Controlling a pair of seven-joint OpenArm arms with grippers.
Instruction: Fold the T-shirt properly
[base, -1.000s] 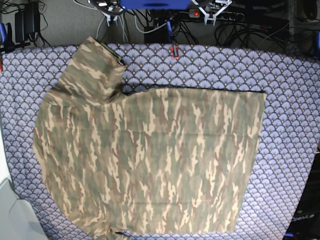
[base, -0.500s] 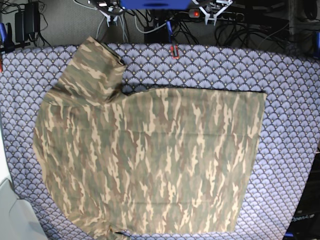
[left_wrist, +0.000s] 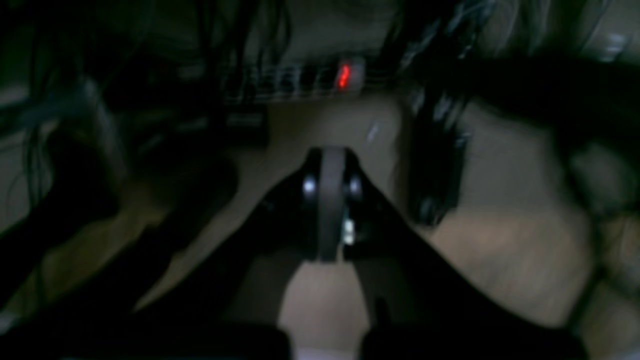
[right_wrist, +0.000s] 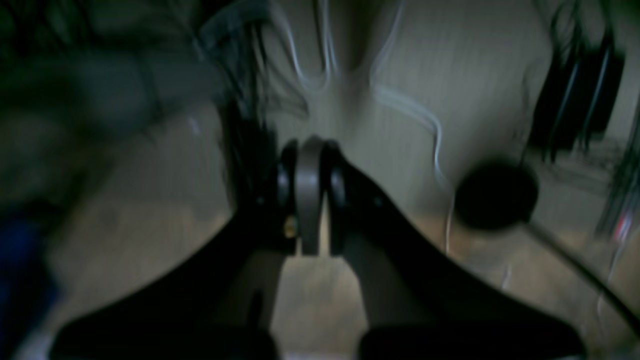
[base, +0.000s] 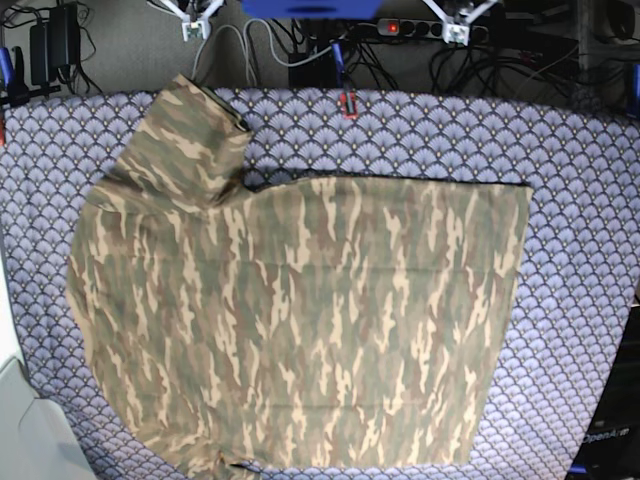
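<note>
- The T-shirt (base: 300, 320) lies spread flat on the tablecloth (base: 580, 200), filling most of the table. One sleeve (base: 185, 140) sticks out toward the far left corner, and the bottom hem runs down the right side.
- It looks flat and unfolded to me, so I'd say no fold has been made yet.
- The left gripper (left_wrist: 330, 205) has its jaws pressed together with nothing between them. It's up off the table, and its camera only shows floor, cables and a power strip (left_wrist: 300, 82).
- The right gripper (right_wrist: 309, 195) is the same: pinched closed, empty, over floor and loose cables.
- Neither arm touches the shirt, but both are on the move, rising and spreading apart.
</note>
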